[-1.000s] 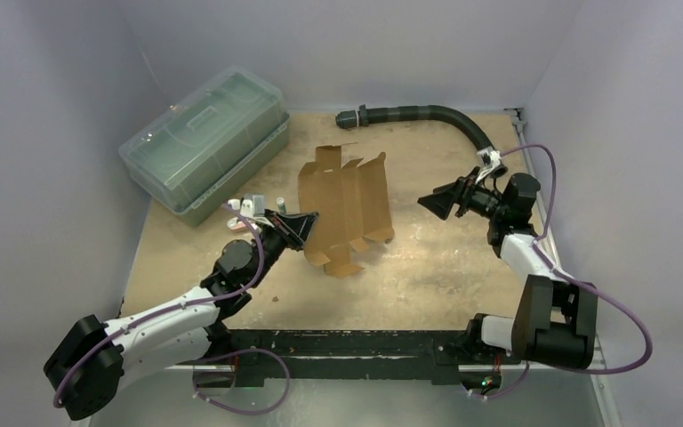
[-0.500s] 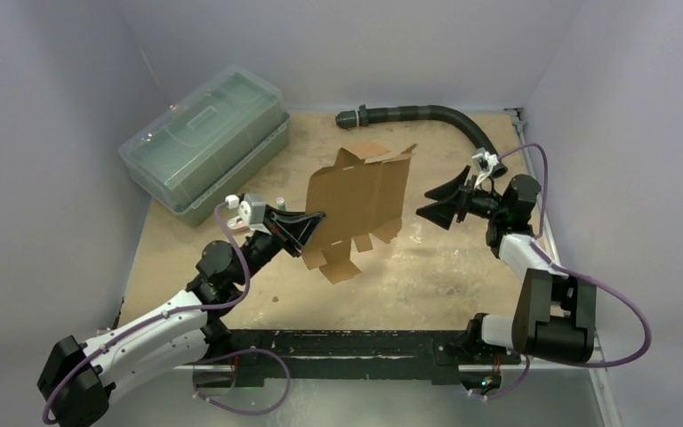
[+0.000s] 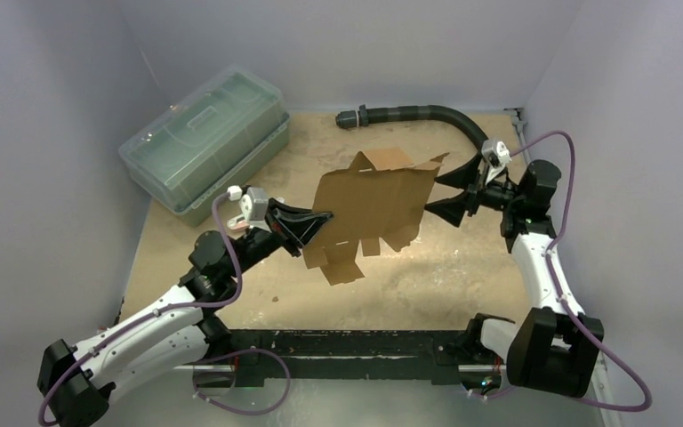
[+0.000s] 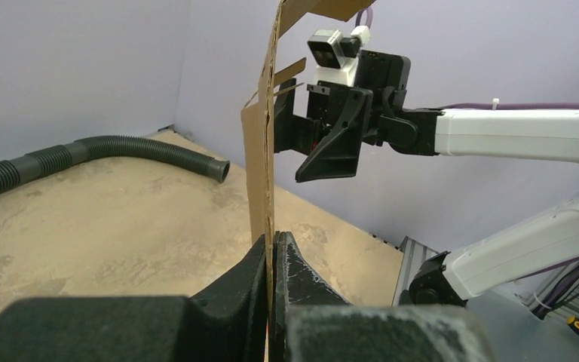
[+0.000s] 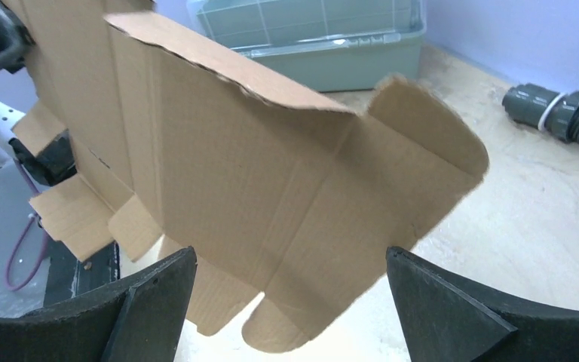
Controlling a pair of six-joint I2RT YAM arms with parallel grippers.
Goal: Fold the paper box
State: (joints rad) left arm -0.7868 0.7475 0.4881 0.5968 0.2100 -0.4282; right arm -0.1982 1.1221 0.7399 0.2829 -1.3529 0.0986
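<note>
The paper box [image 3: 369, 209] is a flat brown cardboard cut-out with flaps and tabs, held up off the table and tilted. My left gripper [image 3: 325, 216] is shut on its left edge; in the left wrist view the sheet [image 4: 265, 151] rises edge-on from between the closed jaws [image 4: 273, 245]. My right gripper [image 3: 449, 189] stands wide open at the sheet's right edge. In the right wrist view the cardboard [image 5: 271, 173] hangs just in front of the open right gripper [image 5: 290, 264], apart from both fingers.
A large clear greenish lidded plastic bin [image 3: 204, 142] sits at the back left. A black corrugated hose [image 3: 418, 114] lies along the back edge of the table. Grey walls close in the left, back and right sides.
The left gripper has lifted the cardboard higher and turned it. The right arm has risen and brought its open gripper up to the sheet's right edge.
</note>
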